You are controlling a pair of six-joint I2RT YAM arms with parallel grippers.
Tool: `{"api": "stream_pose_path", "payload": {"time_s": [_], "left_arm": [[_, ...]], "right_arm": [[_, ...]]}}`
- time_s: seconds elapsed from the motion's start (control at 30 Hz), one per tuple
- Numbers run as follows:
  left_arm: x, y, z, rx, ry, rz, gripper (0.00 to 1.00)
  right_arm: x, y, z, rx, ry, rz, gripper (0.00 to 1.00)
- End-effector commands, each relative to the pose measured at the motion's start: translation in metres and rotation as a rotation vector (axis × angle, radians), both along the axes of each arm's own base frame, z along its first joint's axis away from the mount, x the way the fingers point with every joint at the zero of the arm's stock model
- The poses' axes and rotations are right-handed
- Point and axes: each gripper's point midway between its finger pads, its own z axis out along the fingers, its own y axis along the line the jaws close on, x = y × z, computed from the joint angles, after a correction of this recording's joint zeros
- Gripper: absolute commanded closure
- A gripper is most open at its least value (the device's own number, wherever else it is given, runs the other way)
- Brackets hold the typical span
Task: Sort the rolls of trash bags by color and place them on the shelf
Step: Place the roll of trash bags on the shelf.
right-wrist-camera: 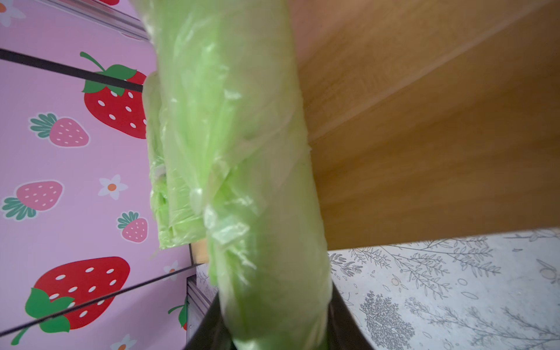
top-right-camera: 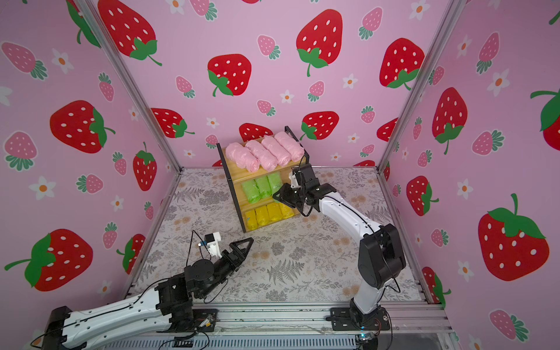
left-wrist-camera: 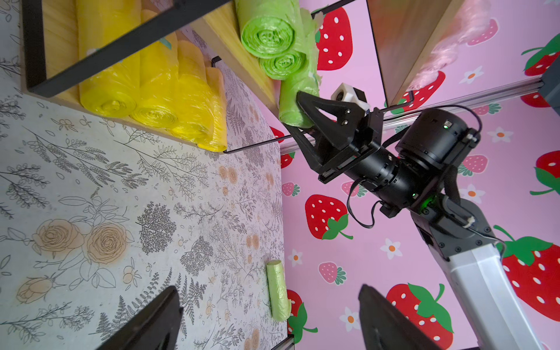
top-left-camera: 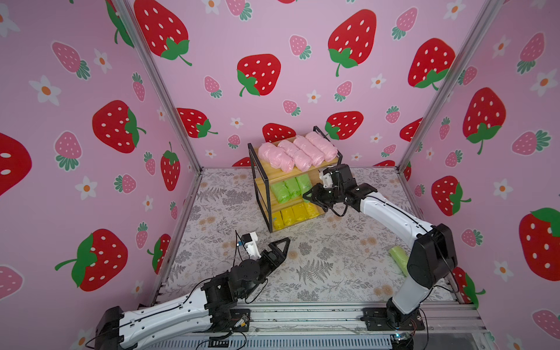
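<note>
Left gripper [top-left-camera: 285,242]: Parked low over the bench [top-left-camera: 318,272], in front of the shelf. Its jaws are spread wide and carry nothing. I would leave it there, out of the other arm's way.

Shelf [top-left-camera: 266,172]: Stands angled at the back of the bench. Pink rolls [top-left-camera: 298,151] fill the top tier and yellow rolls [top-left-camera: 295,213] fill the bottom. Green rolls [top-left-camera: 280,191] lie toward the left of the middle tier.

Right gripper [top-left-camera: 307,197]: At the front edge of the middle tier, clamped on the near end of a green roll.

Held green roll [right-wrist-camera: 236,151]: Points lengthwise into the middle tier, just beside its green neighbour and under the top board. As I judge it, the move is a slow, straight push along the roll's own length, parallel to the neighbours. The plastic looks soft and is pinched at one end only, so the far end may sag or buckle. I would let go only once most of the roll rests on the board. Then I would back straight out, clear of the black frame [top-left-camera: 256,181].

Loose green roll [top-left-camera: 398,254]: Lies on the bench at the far right, close by the right arm and partly hidden behind it. It looks like the last one to fetch.
</note>
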Motion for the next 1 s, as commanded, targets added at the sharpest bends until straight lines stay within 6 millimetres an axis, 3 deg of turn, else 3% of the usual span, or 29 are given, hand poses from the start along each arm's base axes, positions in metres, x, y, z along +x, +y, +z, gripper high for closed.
{"api": "stream_pose_path", "payload": {"time_s": [0.0, 0.17, 0.3, 0.57, 0.97], "left_arm": [[0.002, 0.003, 0.014, -0.009, -0.028, 0.019, 0.05], [0.002, 0.004, 0.013, -0.007, -0.028, 0.021, 0.05], [0.002, 0.003, 0.013, -0.005, -0.027, 0.019, 0.05], [0.003, -0.002, 0.017, 0.007, -0.033, 0.004, 0.05], [0.003, -0.005, 0.015, 0.011, -0.028, -0.004, 0.05]], "right_arm": [[0.010, -0.002, 0.016, 0.020, -0.031, -0.016, 0.69], [0.008, -0.007, 0.019, 0.000, -0.026, -0.022, 0.42], [0.005, -0.015, 0.021, -0.043, -0.022, -0.028, 0.30], [-0.014, -0.019, 0.029, -0.030, -0.013, 0.012, 0.27], [-0.043, -0.033, 0.016, -0.021, 0.020, 0.013, 0.28]]}}
